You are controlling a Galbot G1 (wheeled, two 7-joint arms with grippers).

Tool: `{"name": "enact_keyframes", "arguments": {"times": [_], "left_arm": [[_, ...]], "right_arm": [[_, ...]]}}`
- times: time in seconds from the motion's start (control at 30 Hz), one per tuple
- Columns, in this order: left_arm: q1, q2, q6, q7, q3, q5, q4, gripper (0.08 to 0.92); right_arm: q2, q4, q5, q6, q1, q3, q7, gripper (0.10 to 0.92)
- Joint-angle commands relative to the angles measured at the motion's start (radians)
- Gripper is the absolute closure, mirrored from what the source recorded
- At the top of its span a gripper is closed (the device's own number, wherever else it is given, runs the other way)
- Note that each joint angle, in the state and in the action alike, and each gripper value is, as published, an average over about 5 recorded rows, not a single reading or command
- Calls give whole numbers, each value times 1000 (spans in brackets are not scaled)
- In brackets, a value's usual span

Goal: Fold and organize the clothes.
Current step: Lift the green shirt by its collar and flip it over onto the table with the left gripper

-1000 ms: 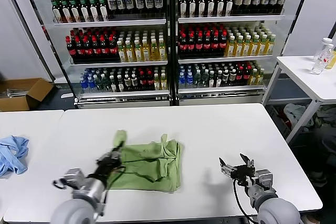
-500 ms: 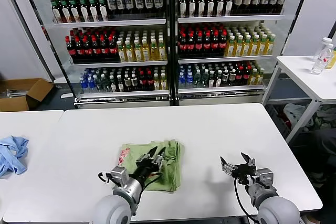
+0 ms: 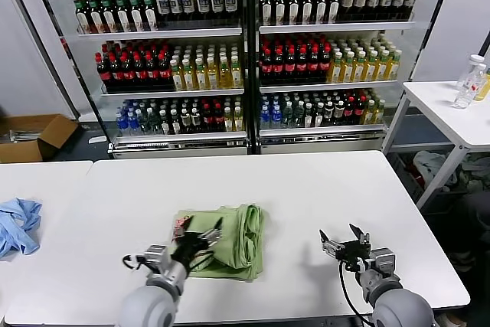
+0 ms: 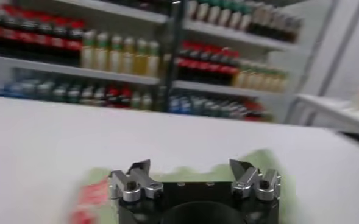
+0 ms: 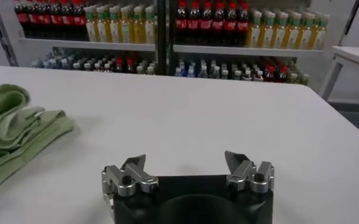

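Head view: the shirt (image 3: 223,240) lies folded into a compact bundle on the table (image 3: 306,189), its thick rolled edge on the right side and its long axis running away from the robot. A bit of the red print shows at its far left corner. The left gripper (image 3: 200,238) hovers over the shirt's left part, jaws spread and holding nothing. The right gripper (image 3: 344,244) waits well apart to the right, jaws wide and empty. The left arm is clearly the nearer one for any further fold or push.

Left wrist view: the left gripper (image 4: 194,176) stands open, green cloth directly below and ahead of it.

Right wrist view: the right gripper (image 5: 187,172) is open over bare table; the shirt (image 5: 17,137) lies off to its side.
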State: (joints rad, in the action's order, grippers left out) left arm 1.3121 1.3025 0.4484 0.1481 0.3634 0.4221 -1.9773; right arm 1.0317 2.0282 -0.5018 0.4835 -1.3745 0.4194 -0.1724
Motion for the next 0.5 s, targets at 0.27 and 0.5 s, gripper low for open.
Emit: {"name": "enact_keyframes", "arguments": {"times": [0.27, 0.5], "left_arm": [[55, -24, 128, -81, 141, 156, 46, 177], [37, 6, 106, -122, 110, 202, 89, 268]], "right_arm": [[38, 10, 51, -27, -41, 6, 2, 203], [37, 23, 52, -29, -47, 21, 0, 203]]}}
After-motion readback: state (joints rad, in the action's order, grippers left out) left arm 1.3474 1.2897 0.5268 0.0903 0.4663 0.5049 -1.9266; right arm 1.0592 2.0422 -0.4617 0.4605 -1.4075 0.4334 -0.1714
